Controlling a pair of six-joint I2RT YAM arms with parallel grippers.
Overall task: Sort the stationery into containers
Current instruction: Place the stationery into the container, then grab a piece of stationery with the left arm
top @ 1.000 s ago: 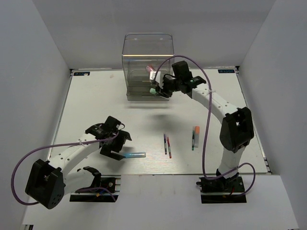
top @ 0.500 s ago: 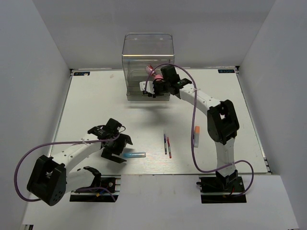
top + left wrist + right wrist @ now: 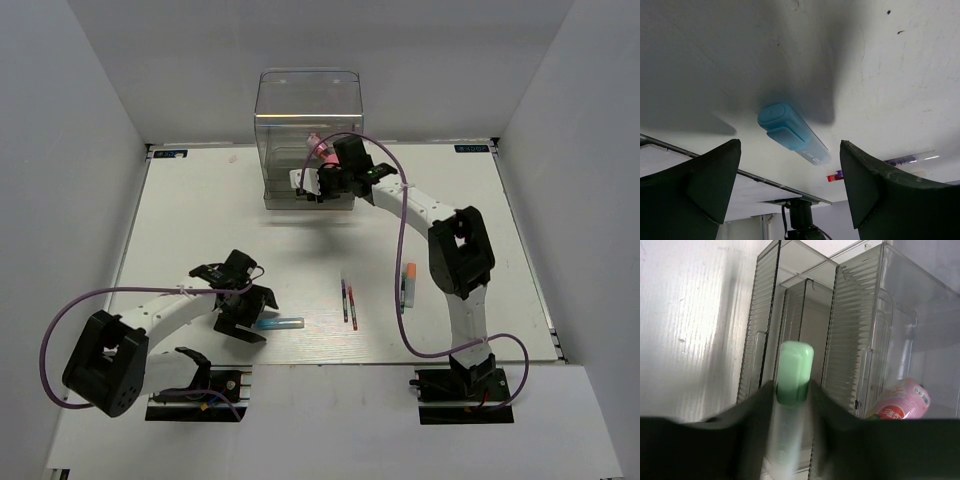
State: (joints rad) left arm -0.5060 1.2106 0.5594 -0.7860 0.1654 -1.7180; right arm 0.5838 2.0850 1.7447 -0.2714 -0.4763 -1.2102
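The left gripper (image 3: 248, 314) hangs wide open and empty over the table (image 3: 200, 220), close to the near edge and left of centre. The light blue stick (image 3: 282, 324) lies flat just to its right. The stick's long axis runs roughly along that near edge, and its left end points at the fingers. From the left wrist, the stick (image 3: 792, 133) shows on the surface between the two spread fingers, set at a slant to them. It is untouched. This arm is plainly the nearer one, so the pick looks to depend on squaring the jaws across the stick's narrow width. At the middle of the far edge, the right gripper (image 3: 318, 186) is pressed up to the clear organiser (image 3: 305, 100). It is partly closed on the pale green marker (image 3: 794, 372), whose cap points into the front of the ribbed drawers. The pink cylinder (image 3: 900, 400) already rests inside the upper compartment. Right of centre, toward the near edge, the purple pen (image 3: 344, 300) and the red pen (image 3: 352, 308) lie side by side. They point from the near edge to the far one. The orange-capped marker (image 3: 410, 271) lies farther right, beside the right arm.
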